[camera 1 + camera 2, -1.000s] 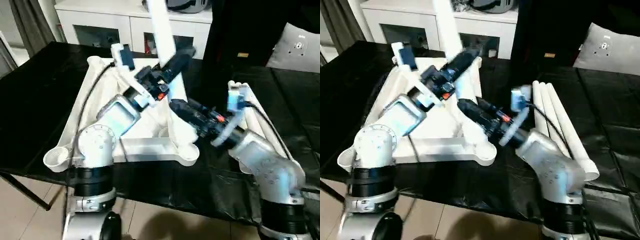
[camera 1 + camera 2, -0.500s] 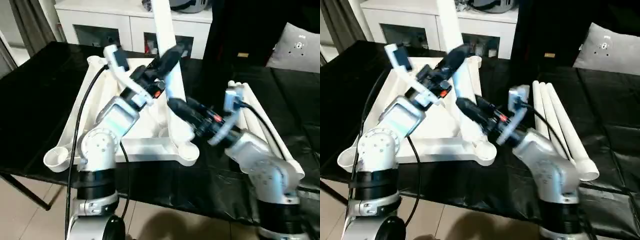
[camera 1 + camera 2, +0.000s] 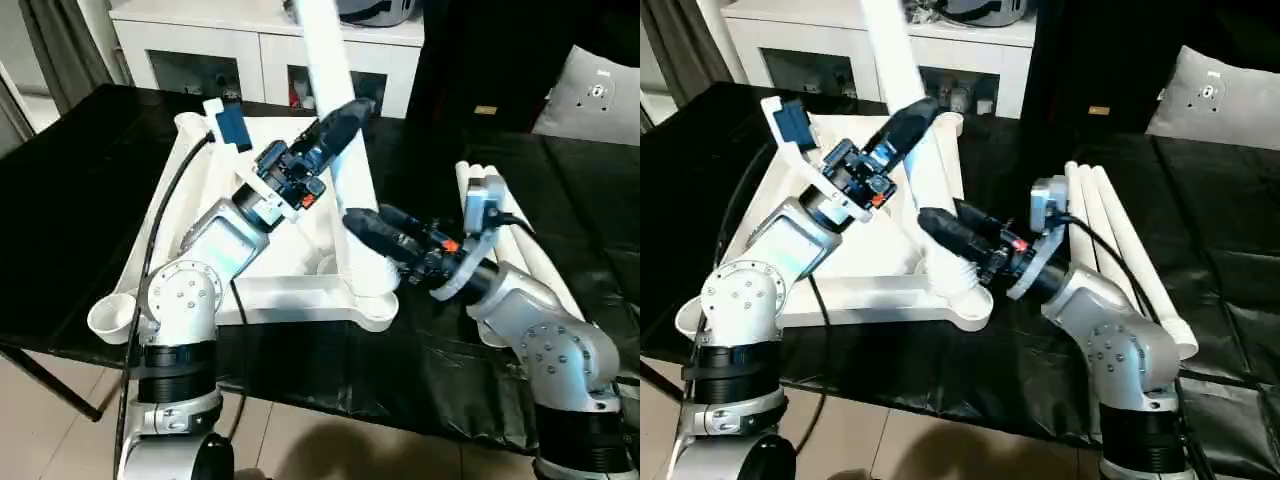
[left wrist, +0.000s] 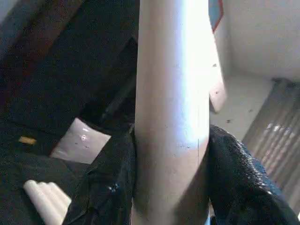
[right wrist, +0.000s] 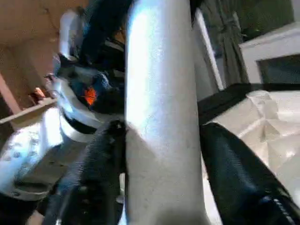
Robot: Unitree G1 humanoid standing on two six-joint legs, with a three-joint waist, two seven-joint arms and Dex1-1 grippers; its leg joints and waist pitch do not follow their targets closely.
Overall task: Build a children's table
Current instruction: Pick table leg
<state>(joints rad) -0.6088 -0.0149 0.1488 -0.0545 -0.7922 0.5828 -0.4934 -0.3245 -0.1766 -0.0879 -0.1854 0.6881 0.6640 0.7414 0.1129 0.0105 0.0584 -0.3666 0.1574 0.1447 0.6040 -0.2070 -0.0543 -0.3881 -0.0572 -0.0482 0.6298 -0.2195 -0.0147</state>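
Observation:
The white table top (image 3: 290, 296) lies upside down on the black table, ribs and corner sockets facing up. One long white leg (image 3: 330, 70) is held slightly tilted above the near right corner socket (image 3: 372, 300). My left gripper (image 3: 340, 118) is shut on this leg about halfway up; in the left wrist view its black fingers (image 4: 110, 187) press both sides of the leg (image 4: 171, 117). My right gripper (image 3: 365, 225) holds the same leg lower down, just above the socket, with its fingers (image 5: 101, 154) hugging the leg (image 5: 161, 117).
Three spare white legs (image 3: 1110, 235) lie side by side on the black table to the right of my right arm. A white glass-door cabinet (image 3: 250, 50) stands behind the table. A grey cushion (image 3: 600, 95) sits at the far right.
My left gripper has closed onto the leg and its wrist has rotated. The right arm shifted slightly to the right. The leg stays above the corner socket.

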